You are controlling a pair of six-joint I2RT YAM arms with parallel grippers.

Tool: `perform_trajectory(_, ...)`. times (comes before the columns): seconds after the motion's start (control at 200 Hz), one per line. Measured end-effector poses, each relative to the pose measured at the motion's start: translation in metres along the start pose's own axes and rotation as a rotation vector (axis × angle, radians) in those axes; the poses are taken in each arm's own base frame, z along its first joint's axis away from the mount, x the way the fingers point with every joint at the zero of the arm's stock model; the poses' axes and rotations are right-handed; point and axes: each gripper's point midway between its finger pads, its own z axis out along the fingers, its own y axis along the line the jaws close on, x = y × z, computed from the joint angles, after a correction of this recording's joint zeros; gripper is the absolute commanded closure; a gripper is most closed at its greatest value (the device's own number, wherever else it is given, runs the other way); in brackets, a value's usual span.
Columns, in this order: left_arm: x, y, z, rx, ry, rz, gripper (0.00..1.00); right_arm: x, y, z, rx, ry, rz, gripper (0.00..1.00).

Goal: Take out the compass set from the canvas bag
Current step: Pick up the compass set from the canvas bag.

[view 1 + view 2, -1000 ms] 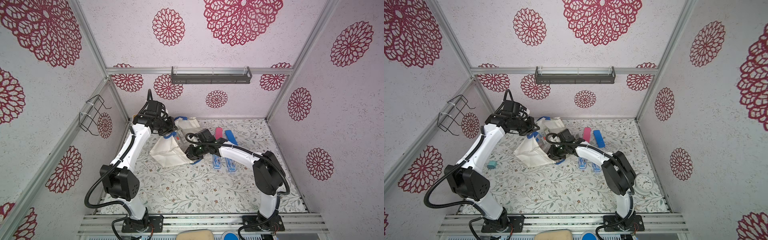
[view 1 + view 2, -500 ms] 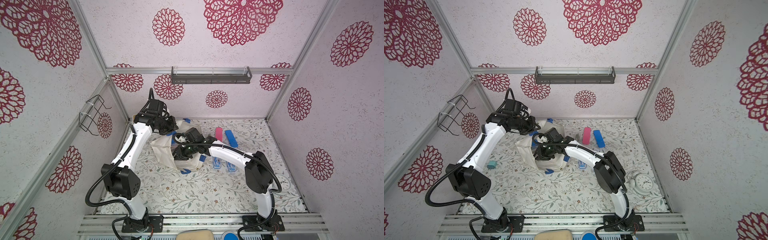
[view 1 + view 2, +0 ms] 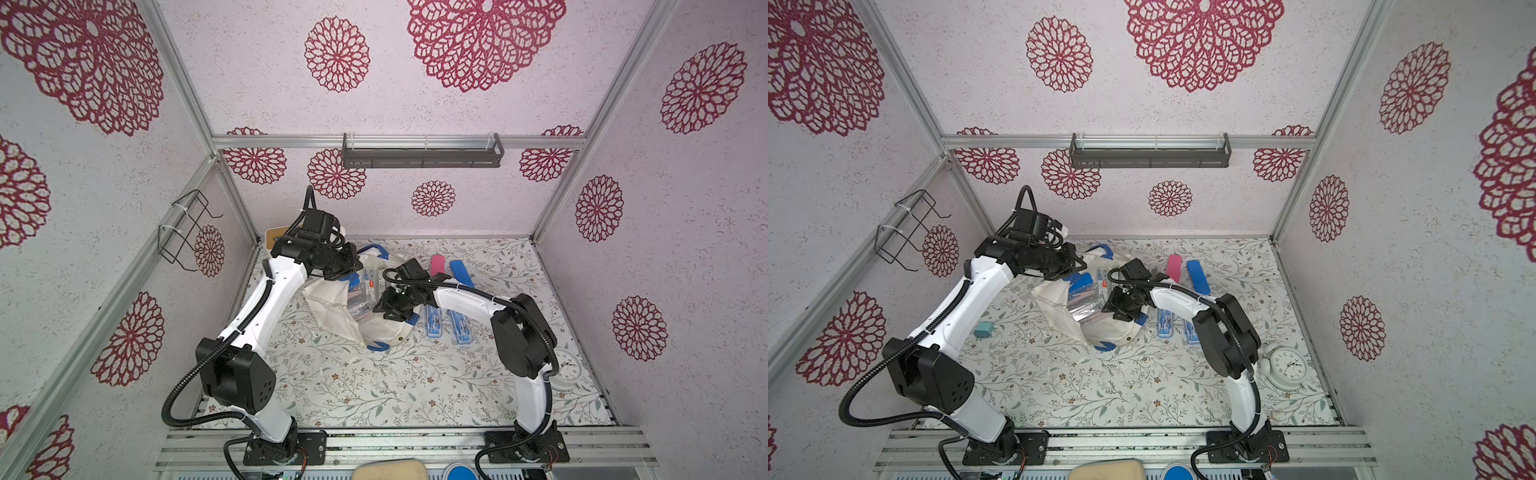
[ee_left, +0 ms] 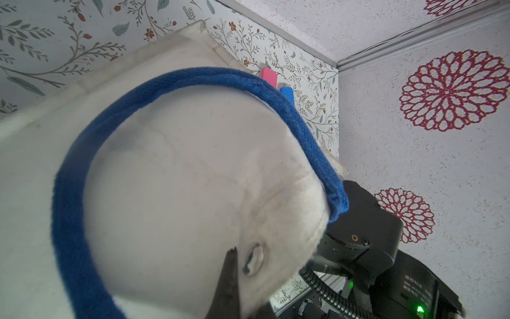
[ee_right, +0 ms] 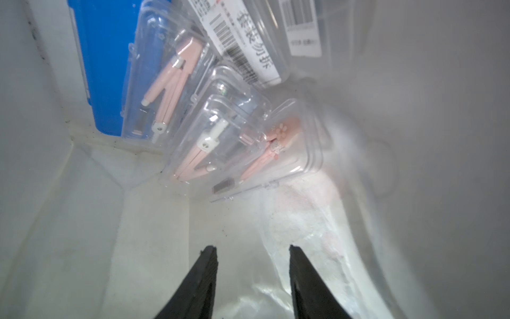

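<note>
A table (image 3: pixel 374 386) covered in a pale leaf-and-flower print is enclosed by three walls (image 3: pixel 498 195) papered white with red rosettes. One white clock (image 3: pixel 1287 365) is seen well behind the right gripper (image 5: pixel 251 248), near that arm's base. One teal plug (image 3: pixel 983 330) lies well apart from the left gripper (image 3: pixel 347 266), back along its arm.

The right gripper is found inside the mouth of the one bag (image 3: pixel 332 309). Its jaws are held apart, with nothing between them and only bare canvas beneath. Just ahead of it, inside the bag, the compass sets (image 5: pixel 215 138) are piled. Three pink compasses can be made out in clear cases, with a blue pack (image 5: pixel 102 69) beside them, but the full count cannot be told. The left gripper is clamped on the bag's rim by a blue handle (image 4: pixel 176 82), and the mouth stands open.

Two loose sets (image 3: pixel 432 322) lie flat on the table just beside the right gripper, outside the bag. Beyond it, one pink case (image 3: pixel 437 266) and one blue case (image 3: pixel 461 272) lie side by side. One tan-topped box (image 3: pixel 276 235) is glimpsed behind the left gripper. One grey shelf (image 3: pixel 422 156) is fixed to the back wall, and one wire rack (image 3: pixel 187 232) to the side wall.
</note>
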Motion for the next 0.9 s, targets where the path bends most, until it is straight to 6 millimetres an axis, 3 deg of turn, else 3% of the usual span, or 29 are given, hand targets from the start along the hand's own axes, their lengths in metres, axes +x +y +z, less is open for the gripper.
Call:
perform_trajectory(0.185, 0.003, -0.003, 0.002, -0.003, 0.002, 0.003, 1.00, -0.008, -0.001, 0.013, -0.030, -0.009, 0.071, 0.48)
perform_trajectory(0.485, 0.012, -0.009, 0.007, 0.003, 0.025, 0.009, 1.00, -0.008, -0.027, 0.038, -0.011, 0.003, 0.164, 0.53)
perform_trajectory(0.73, 0.013, -0.010, 0.008, 0.012, 0.031, 0.009, 1.00, -0.016, -0.020, 0.044, -0.076, -0.029, 0.198, 0.53)
perform_trajectory(0.895, 0.013, -0.010, 0.008, 0.014, 0.032, 0.009, 1.00, -0.026, -0.012, 0.049, -0.131, -0.055, 0.219, 0.59)
